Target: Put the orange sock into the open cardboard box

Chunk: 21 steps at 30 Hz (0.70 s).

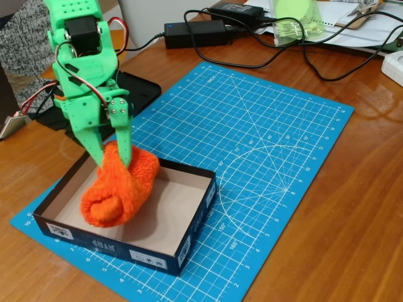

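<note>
The orange sock (119, 185) is a fuzzy bundle hanging tilted inside the open cardboard box (189, 242), its lower end near or on the beige floor at the box's left half. My green gripper (113, 160) comes down from the upper left and is shut on the sock's upper end, one finger (124, 141) pressed into the cloth. The box has dark outer walls with white labels and sits on the blue cutting mat.
The blue cutting mat (264, 151) covers the wooden table (352, 239). Black power bricks (195, 33) and cables lie at the back, with papers and a green object (293, 19) at the back right. The arm's black base (135, 91) stands behind the box.
</note>
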Available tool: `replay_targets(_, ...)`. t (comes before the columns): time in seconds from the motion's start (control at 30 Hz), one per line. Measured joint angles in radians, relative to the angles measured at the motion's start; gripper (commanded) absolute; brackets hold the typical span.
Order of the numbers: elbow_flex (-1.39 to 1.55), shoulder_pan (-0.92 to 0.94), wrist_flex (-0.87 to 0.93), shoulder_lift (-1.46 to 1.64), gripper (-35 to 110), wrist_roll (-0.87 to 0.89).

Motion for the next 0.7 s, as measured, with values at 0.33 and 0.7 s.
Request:
replay_targets(0.33, 0.043, 0.011, -0.156, 0.017, 0, 0.155)
replay_targets(0.7, 0.209, -0.067, -0.035, 0.189, 25, 0.123)
